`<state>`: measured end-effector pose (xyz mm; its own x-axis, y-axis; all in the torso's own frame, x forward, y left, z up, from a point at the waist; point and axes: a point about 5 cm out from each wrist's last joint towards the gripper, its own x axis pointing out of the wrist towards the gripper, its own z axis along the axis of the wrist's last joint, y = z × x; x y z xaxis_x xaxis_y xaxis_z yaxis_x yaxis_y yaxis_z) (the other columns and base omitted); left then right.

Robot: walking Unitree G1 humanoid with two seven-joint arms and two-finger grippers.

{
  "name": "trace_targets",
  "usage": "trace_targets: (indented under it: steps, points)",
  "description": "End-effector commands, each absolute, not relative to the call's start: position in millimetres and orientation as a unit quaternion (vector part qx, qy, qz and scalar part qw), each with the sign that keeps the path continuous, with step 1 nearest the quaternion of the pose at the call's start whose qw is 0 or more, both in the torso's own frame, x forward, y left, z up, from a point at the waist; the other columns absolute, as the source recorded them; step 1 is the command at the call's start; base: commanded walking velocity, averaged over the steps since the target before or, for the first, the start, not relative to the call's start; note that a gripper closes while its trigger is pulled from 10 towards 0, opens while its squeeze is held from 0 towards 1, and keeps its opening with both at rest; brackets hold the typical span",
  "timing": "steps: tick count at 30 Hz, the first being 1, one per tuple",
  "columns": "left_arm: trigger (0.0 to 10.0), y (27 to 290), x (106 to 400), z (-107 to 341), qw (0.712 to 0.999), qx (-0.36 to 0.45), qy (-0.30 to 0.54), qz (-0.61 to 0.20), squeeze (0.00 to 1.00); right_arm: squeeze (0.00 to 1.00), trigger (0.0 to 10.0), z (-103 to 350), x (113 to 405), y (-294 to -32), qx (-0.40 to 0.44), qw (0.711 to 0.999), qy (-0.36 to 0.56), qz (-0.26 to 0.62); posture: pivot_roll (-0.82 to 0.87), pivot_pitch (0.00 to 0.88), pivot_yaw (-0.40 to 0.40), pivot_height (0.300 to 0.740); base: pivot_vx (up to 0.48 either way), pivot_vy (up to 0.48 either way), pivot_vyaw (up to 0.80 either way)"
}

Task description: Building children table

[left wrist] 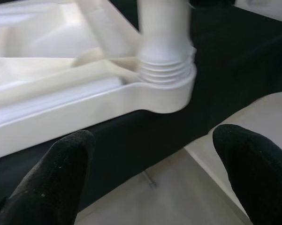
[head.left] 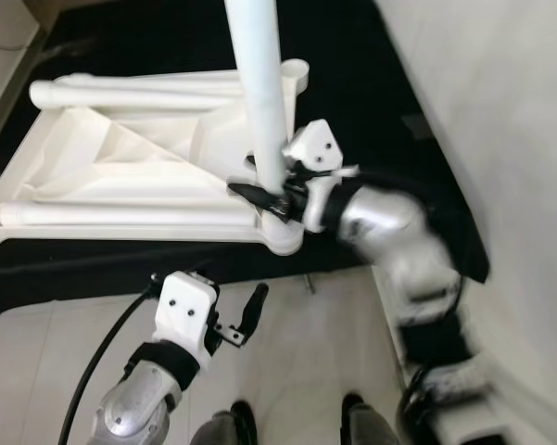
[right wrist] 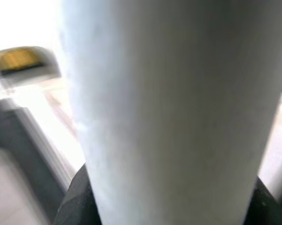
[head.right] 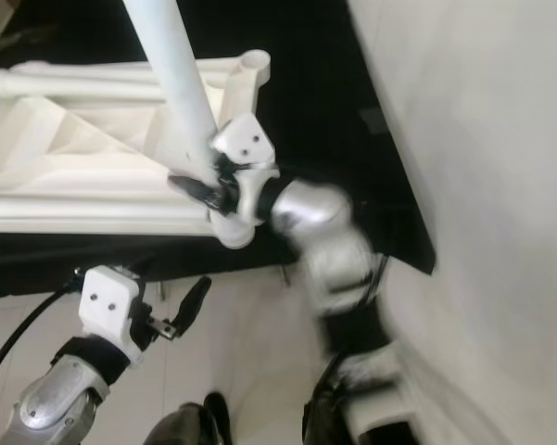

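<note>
White table leg [head.left: 262, 93] upright within right claw [head.left: 271, 190], in tabletop [head.left: 120, 167] corner socket

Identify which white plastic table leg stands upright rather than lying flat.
The white plastic leg in the right gripper, seated in the near corner socket; the other legs lie flat.

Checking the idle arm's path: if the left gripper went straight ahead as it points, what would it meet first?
Probably the tabletop's corner socket, where the white leg is seated; the left gripper is open and depth is unclear.

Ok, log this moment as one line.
right gripper: shut on table leg at corner socket | left gripper: open, idle | tabletop: upside down
</note>
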<state>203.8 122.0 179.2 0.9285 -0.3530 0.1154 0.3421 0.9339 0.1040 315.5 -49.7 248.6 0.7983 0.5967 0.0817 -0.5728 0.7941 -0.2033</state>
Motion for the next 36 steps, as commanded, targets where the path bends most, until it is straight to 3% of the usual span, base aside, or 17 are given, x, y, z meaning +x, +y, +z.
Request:
trace_targets:
  steps: [1, 7, 8, 9, 10, 11, 13, 16, 17, 18, 24, 30, 31, 32, 33, 36]
  points:
    - [10.0, 126, 201, 175, 0.983, 0.045, -0.052, -0.17, 0.0, 0.0, 0.0, 200, 314, -56, -0.072, 0.966, 0.066, 0.24, 0.0, 0.338, 0.109, 0.74, 0.0, 0.0, 0.0]
    - [10.0, 126, 202, 175, 0.983, 0.046, -0.051, -0.171, 0.0, 0.0, 0.0, 204, 313, -31, -0.052, 0.954, 0.053, 0.289, 0.0, 0.333, 0.103, 0.74, 0.0, 0.0, 0.0]
    - [10.0, 125, 202, 175, 0.983, 0.046, -0.052, -0.171, 0.0, 0.0, 10.0, 211, 316, -26, -0.047, 0.951, 0.039, 0.304, 0.01, 0.333, 0.097, 0.74, 0.0, 0.0, 0.0]
    - [10.0, 125, 202, 175, 0.983, 0.046, -0.052, -0.171, 0.0, 0.0, 10.0, 211, 316, -26, -0.047, 0.951, 0.039, 0.304, 0.01, 0.333, 0.097, 0.74, 0.0, 0.0, 0.0]
    - [10.0, 125, 203, 175, 0.983, 0.046, -0.052, -0.168, 0.0, 1.0, 10.0, 227, 313, -15, -0.008, 0.923, 0.006, 0.384, 0.01, 0.33, 0.095, 0.74, 0.0, 0.0, 0.0]
    - [10.0, 125, 203, 175, 0.983, 0.046, -0.052, -0.168, 0.0, 1.0, 10.0, 227, 313, -15, -0.008, 0.923, 0.006, 0.384, 0.01, 0.33, 0.095, 0.74, 0.0, 0.0, 0.0]
    - [10.0, 125, 203, 175, 0.984, 0.046, -0.052, -0.166, 0.0, 1.0, 10.0, 241, 304, -9, 0.009, 0.888, -0.024, 0.459, 0.01, 0.327, 0.095, 0.74, 0.0, 0.0, 0.0]
    - [10.0, 125, 202, 175, 0.984, 0.046, -0.052, -0.166, 0.0, 1.0, 10.0, 246, 302, -11, 0.003, 0.875, -0.041, 0.483, 0.01, 0.326, 0.096, 0.74, 0.0, 0.0, 0.0]
    - [10.0, 124, 202, 175, 0.983, 0.045, -0.052, -0.167, 0.0, 0.93, 10.0, 251, 301, -14, -0.011, 0.856, -0.05, 0.515, 0.01, 0.323, 0.095, 0.74, 0.0, 0.0, 0.0]
    - [10.0, 124, 202, 174, 0.983, 0.045, -0.052, -0.169, 0.0, 0.0, 10.0, 256, 303, -20, -0.037, 0.833, -0.061, 0.549, 0.01, 0.323, 0.094, 0.74, 0.0, 0.0, 0.0]
    - [10.0, 123, 200, 174, 0.983, 0.043, -0.051, -0.17, 0.0, 0.0, 10.0, 273, 315, -40, -0.114, 0.758, -0.075, 0.638, 0.01, 0.326, 0.093, 0.74, 0.0, 0.0, 0.0]
    - [10.0, 123, 200, 175, 0.983, 0.043, -0.051, -0.17, 0.0, 0.0, 10.0, 280, 323, -45, -0.116, 0.741, -0.073, 0.658, 0.02, 0.331, 0.097, 0.74, 0.0, 0.0, 0.0]
    - [10.0, 123, 200, 175, 0.983, 0.043, -0.051, -0.17, 0.0, 0.0, 8.9, 283, 326, -47, -0.12, 0.738, -0.072, 0.66, 0.02, 0.331, 0.097, 0.74, 0.0, 0.0, 0.0]
    - [10.0, 123, 200, 175, 0.983, 0.043, -0.051, -0.17, 0.0, 0.0, 8.9, 283, 326, -47, -0.12, 0.738, -0.072, 0.66, 0.02, 0.331, 0.097, 0.74, 0.0, 0.0, 0.0]
    - [10.0, 123, 199, 175, 0.983, 0.043, -0.051, -0.17, 0.0, 0.0, 0.0, 285, 330, -48, -0.126, 0.736, -0.073, 0.661, 0.02, 0.332, 0.1, 0.74, 0.0, 0.0, 0.0]
    - [10.0, 123, 199, 174, 0.983, 0.043, -0.05, -0.17, 0.0, 0.0, 0.0, 287, 332, -50, -0.131, 0.734, -0.074, 0.663, 0.02, 0.332, 0.1, 0.74, 0.0, 0.0, 0.0]
